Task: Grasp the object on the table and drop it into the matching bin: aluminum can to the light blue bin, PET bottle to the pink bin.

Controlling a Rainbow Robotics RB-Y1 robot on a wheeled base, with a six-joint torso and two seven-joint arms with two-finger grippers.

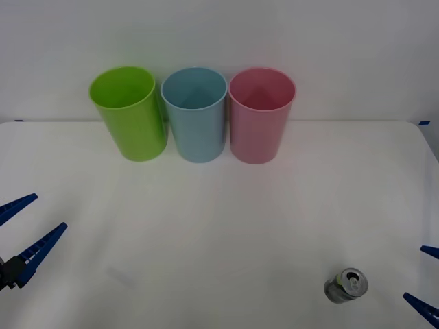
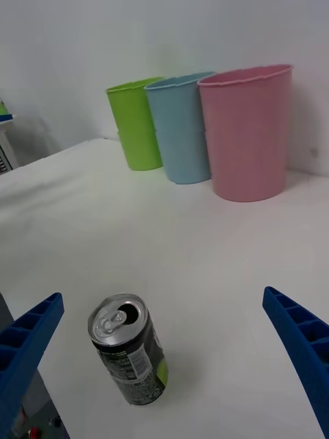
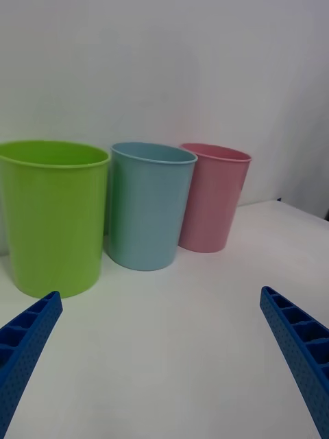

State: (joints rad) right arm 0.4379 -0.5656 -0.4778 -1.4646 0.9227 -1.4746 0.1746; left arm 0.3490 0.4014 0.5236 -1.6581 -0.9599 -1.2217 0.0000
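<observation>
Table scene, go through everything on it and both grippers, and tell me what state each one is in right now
aluminum can: upright on the table, top already opened, not gripped.
lime green bin: upright, nothing seen inside.
light blue bin: upright, middle of the row, nothing seen inside.
pink bin: upright, nothing seen inside.
left gripper: open, holding nothing, far from the can.
right gripper: open, holding nothing, beside the can.

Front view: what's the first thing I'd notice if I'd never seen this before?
Three bright cups in a row at the back of the white table: a green bin on the left, a light blue bin in the middle, a pink bin on the right. A small can stands alone near the front right, close to the open right gripper. The open left gripper waits at the front left.
</observation>
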